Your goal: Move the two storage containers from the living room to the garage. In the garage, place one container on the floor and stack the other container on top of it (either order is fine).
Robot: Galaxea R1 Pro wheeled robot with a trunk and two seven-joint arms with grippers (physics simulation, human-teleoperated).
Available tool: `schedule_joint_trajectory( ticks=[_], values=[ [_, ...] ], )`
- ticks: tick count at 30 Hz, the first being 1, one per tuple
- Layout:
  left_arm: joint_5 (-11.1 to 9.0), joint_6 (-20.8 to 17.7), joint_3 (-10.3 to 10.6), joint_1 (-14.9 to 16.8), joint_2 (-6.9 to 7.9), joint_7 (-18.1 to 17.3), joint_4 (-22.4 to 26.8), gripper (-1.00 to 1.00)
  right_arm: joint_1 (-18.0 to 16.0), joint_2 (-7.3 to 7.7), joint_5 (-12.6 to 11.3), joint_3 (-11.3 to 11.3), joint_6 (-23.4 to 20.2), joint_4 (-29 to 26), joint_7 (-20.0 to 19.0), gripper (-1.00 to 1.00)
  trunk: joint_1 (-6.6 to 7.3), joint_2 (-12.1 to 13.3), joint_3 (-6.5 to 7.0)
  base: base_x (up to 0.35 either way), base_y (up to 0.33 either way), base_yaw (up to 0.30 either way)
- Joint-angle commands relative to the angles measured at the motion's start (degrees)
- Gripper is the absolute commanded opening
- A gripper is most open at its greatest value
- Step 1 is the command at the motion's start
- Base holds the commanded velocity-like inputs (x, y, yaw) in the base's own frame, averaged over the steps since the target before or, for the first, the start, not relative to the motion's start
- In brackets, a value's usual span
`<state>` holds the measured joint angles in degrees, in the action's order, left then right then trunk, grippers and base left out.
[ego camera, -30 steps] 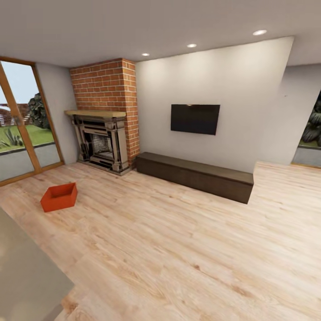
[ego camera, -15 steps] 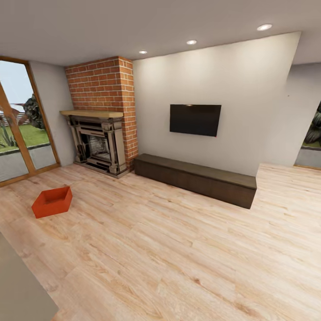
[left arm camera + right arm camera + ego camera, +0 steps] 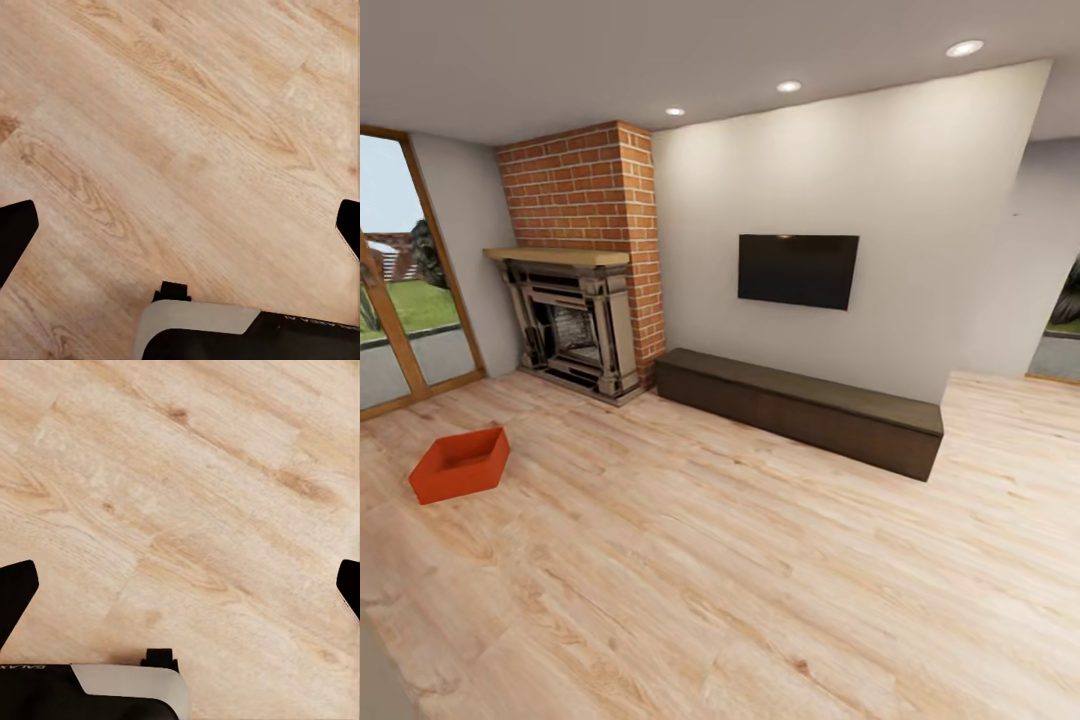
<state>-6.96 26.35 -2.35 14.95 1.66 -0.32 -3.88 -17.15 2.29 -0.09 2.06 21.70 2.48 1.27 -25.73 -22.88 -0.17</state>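
One orange-red storage container (image 3: 459, 465) sits open-topped on the light wood plank floor of the living room, at the left of the head view, in front of the wood-framed glass doors (image 3: 400, 300). It stands alone, far from both arms. In the left wrist view, my left gripper (image 3: 180, 232) hangs open over bare planks, its dark fingertips (image 3: 15, 232) spread wide at the picture's sides. My right gripper (image 3: 180, 589) is likewise open above the planks with nothing between its fingers.
A red brick fireplace (image 3: 580, 270) stands at the back left. A long dark low cabinet (image 3: 800, 408) runs along the beige wall under a wall-mounted TV (image 3: 797, 270). An opening shows at the far right (image 3: 1060, 330). Wide wood floor (image 3: 760, 580) lies ahead.
The whole head view has shifted, so the camera has moved: the container now sits lower and further left in the picture, and the grey surface at the bottom left has almost left the view.
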Motion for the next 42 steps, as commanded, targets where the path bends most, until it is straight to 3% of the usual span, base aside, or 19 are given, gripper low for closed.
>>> schedule_joint_trajectory(
  ticks=[1,42],
  values=[
    [-0.1,0.4,-0.2,0.1,-0.01,0.0,-0.2,1.00,-0.1,0.00,0.0,0.2,0.4,0.2,0.1,1.00,-0.06,0.0,-0.02,0.322,-0.081,0.000],
    [-0.1,0.4,-0.2,0.1,0.01,0.0,-0.2,1.00,-0.1,0.00,0.0,0.1,0.4,0.2,0.2,1.00,-0.06,0.0,-0.02,0.322,-0.081,0.000]
  ],
)
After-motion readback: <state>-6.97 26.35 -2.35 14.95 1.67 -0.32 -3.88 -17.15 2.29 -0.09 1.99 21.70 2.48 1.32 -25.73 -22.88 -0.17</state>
